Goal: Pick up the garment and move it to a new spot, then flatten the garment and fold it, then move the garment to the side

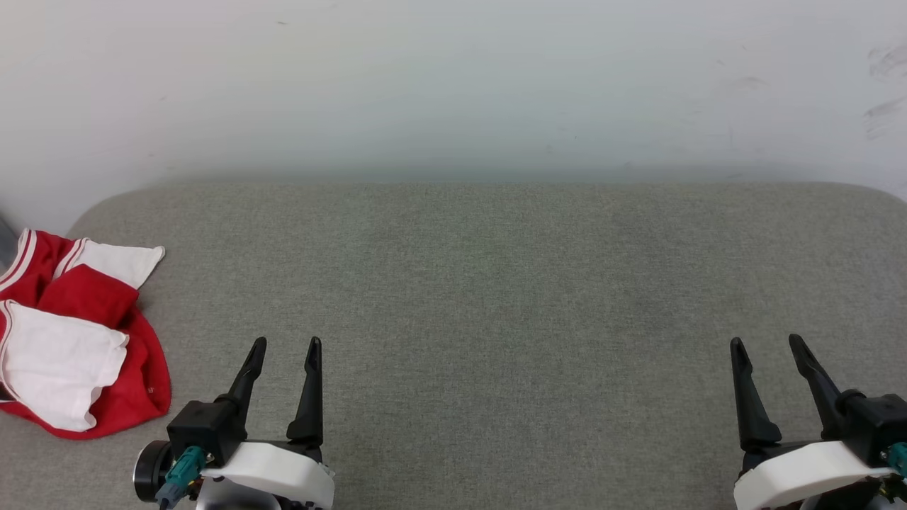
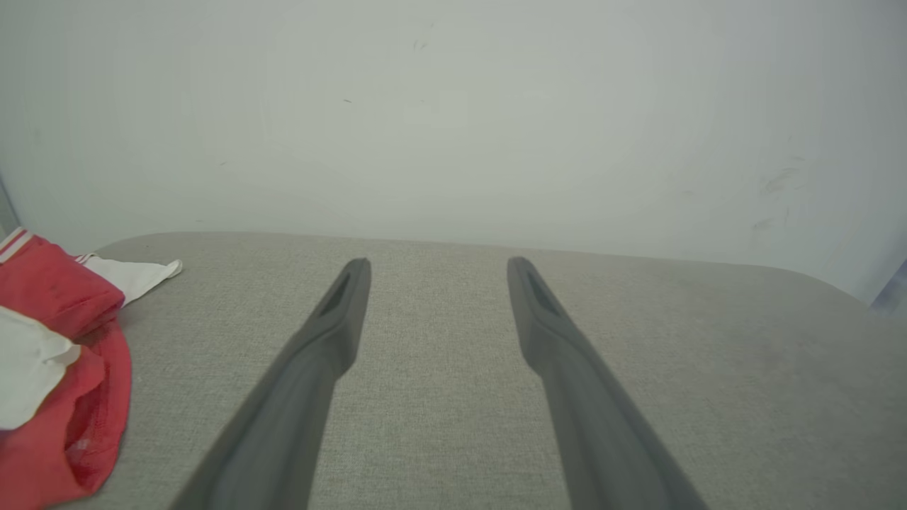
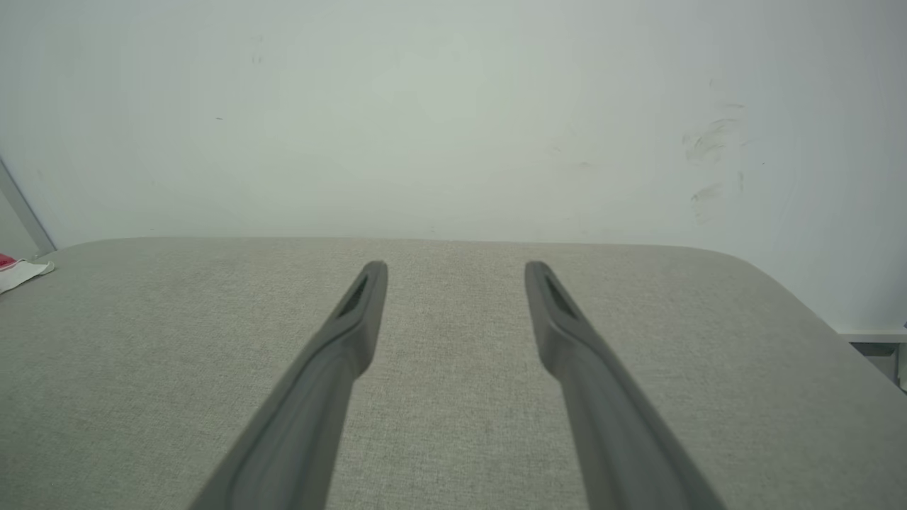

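Note:
The garment [image 1: 78,340] is a crumpled red shirt with white sleeves and striped trim, bunched at the far left of the grey padded surface [image 1: 496,283]. In the left wrist view the garment [image 2: 57,354] lies at the left edge; a small white corner of the garment [image 3: 21,273] shows in the right wrist view. My left gripper [image 1: 287,343] hovers open at the lower left, just right of the garment and apart from it. At the lower right my right gripper [image 1: 769,341] is open too, with nothing between its fingers.
A pale wall [image 1: 453,85] rises directly behind the padded surface, with scuff marks at its right. The surface has rounded far corners and its right edge [image 3: 815,319] drops off beside a ledge.

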